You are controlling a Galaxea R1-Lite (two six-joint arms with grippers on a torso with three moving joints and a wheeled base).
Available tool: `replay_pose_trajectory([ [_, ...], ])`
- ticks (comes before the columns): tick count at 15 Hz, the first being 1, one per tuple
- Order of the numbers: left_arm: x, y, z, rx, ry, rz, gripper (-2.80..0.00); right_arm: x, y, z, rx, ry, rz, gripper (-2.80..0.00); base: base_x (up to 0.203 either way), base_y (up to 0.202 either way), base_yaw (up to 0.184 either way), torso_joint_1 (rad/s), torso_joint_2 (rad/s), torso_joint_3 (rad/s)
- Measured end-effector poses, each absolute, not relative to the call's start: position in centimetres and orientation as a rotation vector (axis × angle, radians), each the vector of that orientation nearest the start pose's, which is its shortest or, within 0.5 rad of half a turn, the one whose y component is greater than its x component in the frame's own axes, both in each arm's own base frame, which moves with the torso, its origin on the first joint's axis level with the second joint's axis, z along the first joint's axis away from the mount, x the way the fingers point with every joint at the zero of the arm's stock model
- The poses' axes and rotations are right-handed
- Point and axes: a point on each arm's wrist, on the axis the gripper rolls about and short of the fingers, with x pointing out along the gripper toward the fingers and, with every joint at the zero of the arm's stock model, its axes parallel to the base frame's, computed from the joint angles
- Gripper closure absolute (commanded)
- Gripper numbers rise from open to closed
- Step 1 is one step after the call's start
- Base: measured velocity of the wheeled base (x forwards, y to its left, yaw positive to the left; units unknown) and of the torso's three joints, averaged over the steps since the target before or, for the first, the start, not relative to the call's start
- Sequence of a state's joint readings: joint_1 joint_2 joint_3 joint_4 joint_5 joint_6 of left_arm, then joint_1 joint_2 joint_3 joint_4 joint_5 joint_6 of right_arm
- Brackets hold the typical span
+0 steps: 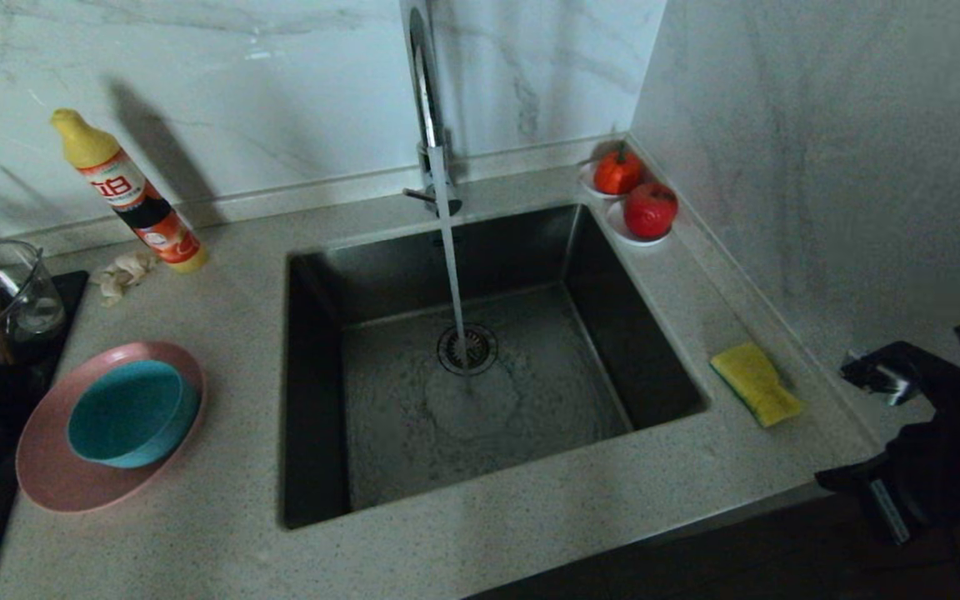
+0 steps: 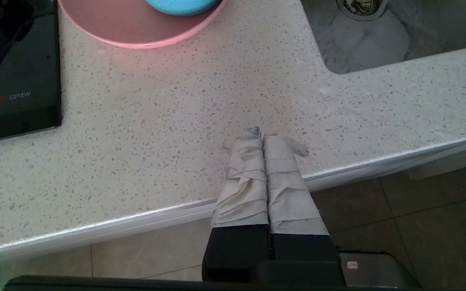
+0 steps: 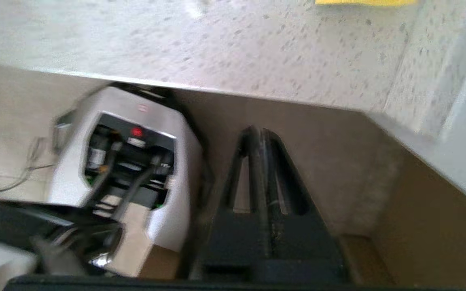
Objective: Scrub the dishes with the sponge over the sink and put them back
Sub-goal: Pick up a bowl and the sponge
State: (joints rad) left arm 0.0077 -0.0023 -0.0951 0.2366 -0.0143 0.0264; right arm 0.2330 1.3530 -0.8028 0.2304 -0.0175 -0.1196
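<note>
Black arms; left claw [image 2: 262, 139] fingers [image 2: 245, 178] wrapped in grey tape

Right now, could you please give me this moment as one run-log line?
sponge: on counter, untouched | teal bowl: on pink plate | tap: running | right gripper: shut, below counter edge | left gripper: shut, idle

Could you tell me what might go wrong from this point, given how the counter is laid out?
The sponge lies between the sink edge and the side wall, so the right gripper, shut and off the counter front, has little room and may nudge it into the basin. The teal bowl sits loose on the pink plate and could slide when lifted.
</note>
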Motion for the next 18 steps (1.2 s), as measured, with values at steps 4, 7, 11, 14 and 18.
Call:
replay_pose_trajectory([
  [4, -3.2, -0.1, 7.7, 0.025, 0.139, -0.009, 0.00, 20.6, 5.7, 17.9, -0.302, 0.784, 0.189, -2.80, 0.000, 0.000, 0.000, 0.000, 0.00, 0.000],
  [7, -3.2, -0.1, 7.7, 0.025, 0.139, -0.009, 0.00, 21.4, 6.4, 17.1, -0.361, 0.780, 0.159, -2.80, 0.000, 0.000, 0.000, 0.000, 0.00, 0.000],
  [11, -3.2, -0.1, 7.7, 0.025, 0.139, -0.009, 0.00, 22.2, 6.8, 16.7, -0.400, 0.796, 0.174, -2.80, 0.000, 0.000, 0.000, 0.000, 0.00, 0.000],
  [14, -3.2, -0.1, 7.7, 0.025, 0.139, -0.009, 0.00, 22.7, 7.0, 16.6, -0.409, 0.802, 0.173, -2.80, 0.000, 0.000, 0.000, 0.000, 0.00, 0.000],
  [18, -3.2, -0.1, 7.7, 0.025, 0.139, -0.009, 0.00, 23.4, 7.1, 16.4, -0.411, 0.808, 0.172, -2.80, 0.000, 0.000, 0.000, 0.000, 0.00, 0.000],
])
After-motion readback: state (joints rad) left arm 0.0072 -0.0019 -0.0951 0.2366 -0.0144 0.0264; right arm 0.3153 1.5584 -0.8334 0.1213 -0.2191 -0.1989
